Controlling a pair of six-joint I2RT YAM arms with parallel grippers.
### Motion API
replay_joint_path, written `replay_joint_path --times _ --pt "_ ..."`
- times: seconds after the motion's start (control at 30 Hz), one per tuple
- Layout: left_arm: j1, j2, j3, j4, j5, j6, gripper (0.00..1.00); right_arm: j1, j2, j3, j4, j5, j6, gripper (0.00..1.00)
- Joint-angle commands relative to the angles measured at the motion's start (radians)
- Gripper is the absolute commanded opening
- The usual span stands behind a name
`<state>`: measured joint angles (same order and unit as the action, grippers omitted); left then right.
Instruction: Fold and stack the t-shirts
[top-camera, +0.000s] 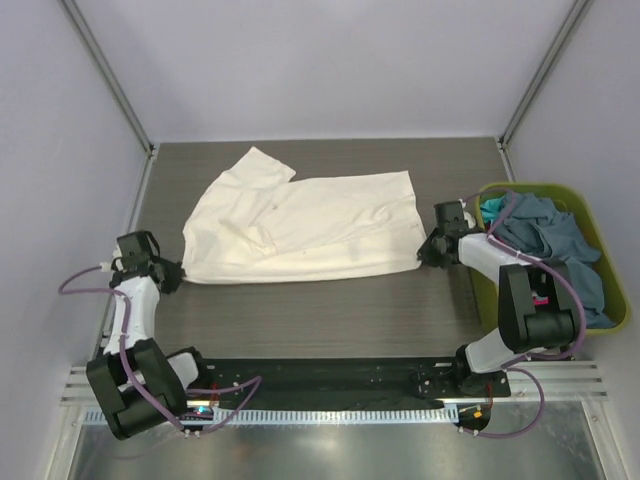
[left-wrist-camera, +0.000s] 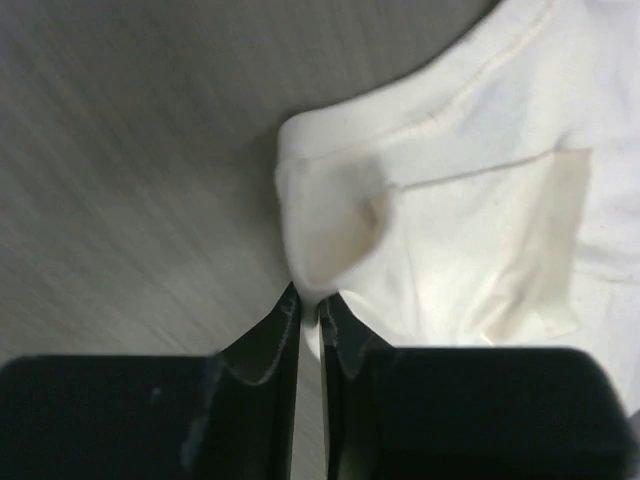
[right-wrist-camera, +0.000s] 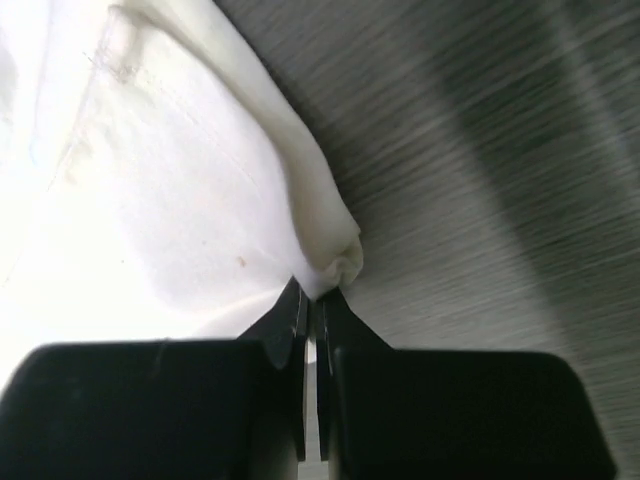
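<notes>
The cream t-shirt (top-camera: 300, 225) lies spread across the middle of the dark table. My left gripper (top-camera: 176, 276) is shut on its near left corner; the left wrist view shows the cloth (left-wrist-camera: 440, 200) pinched between the fingertips (left-wrist-camera: 284, 318). My right gripper (top-camera: 428, 250) is shut on the near right corner; the right wrist view shows the bunched cloth (right-wrist-camera: 150, 190) pinched at the fingertips (right-wrist-camera: 288, 310). The slate grey-blue t-shirt (top-camera: 560, 240) fills the basket, with teal (top-camera: 493, 208) and a bit of red-pink (top-camera: 541, 298) showing under it.
An olive-green basket (top-camera: 612, 270) stands at the right table edge, behind my right arm. Bare dark table (top-camera: 330, 310) runs between the shirt and the arm bases. Frame posts rise at the back corners.
</notes>
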<state>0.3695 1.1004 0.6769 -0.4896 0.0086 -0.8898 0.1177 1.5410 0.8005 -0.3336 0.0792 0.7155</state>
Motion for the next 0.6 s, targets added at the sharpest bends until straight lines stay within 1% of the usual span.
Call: replay_joint_path --times 0.0,0.1,0.13,0.2,0.23,0.27,0.3,0.33,0.37,0.4,0.43,0.47,0.53,0.57 --pt "0.058 -0.056 -0.033 -0.02 0.042 0.002 0.15 -0.012 -0.015 -0.086 0.027 -0.01 0.041 0.01" --pt "0.088 -0.091 -0.056 -0.053 0.074 0.005 0.18 -0.012 -0.083 -0.13 0.025 -0.018 0.055 0.02" --pt "0.092 -0.117 -0.057 -0.072 0.074 0.005 0.19 -0.013 -0.103 -0.148 0.022 -0.015 0.059 0.05" --pt "0.097 -0.146 -0.066 -0.089 0.077 0.003 0.26 -0.012 -0.162 -0.162 0.002 -0.016 0.061 0.11" --pt "0.101 -0.16 -0.068 -0.108 0.076 0.0 0.29 -0.012 -0.18 -0.173 -0.007 -0.019 0.061 0.18" --pt "0.101 -0.19 -0.068 -0.118 0.074 -0.001 0.36 -0.012 -0.217 -0.181 -0.019 -0.03 0.055 0.22" --pt "0.103 -0.204 -0.065 -0.127 0.074 -0.001 0.4 -0.012 -0.234 -0.187 -0.028 -0.035 0.053 0.28" --pt "0.105 -0.221 -0.062 -0.147 0.07 -0.001 0.45 -0.01 -0.257 -0.202 -0.03 -0.038 0.052 0.42" --pt "0.105 -0.252 -0.059 -0.155 0.068 -0.003 0.54 -0.01 -0.277 -0.208 -0.042 -0.044 0.052 0.5" --pt "0.106 -0.267 -0.056 -0.159 0.068 -0.001 0.59 -0.009 -0.316 -0.214 -0.05 -0.045 0.053 0.56" --pt "0.105 -0.281 -0.044 -0.171 0.07 -0.001 0.62 -0.004 -0.335 -0.222 -0.057 -0.047 0.053 0.67" --pt "0.105 -0.302 -0.036 -0.173 0.073 0.003 0.66 -0.001 -0.352 -0.225 -0.071 -0.047 0.053 0.7" --pt "0.106 -0.316 -0.005 -0.167 0.083 0.011 0.7 0.01 -0.397 -0.224 -0.082 -0.055 0.052 0.76" --pt "0.106 -0.318 0.004 -0.153 0.097 0.015 0.73 0.016 -0.409 -0.219 -0.093 -0.056 0.052 0.77"
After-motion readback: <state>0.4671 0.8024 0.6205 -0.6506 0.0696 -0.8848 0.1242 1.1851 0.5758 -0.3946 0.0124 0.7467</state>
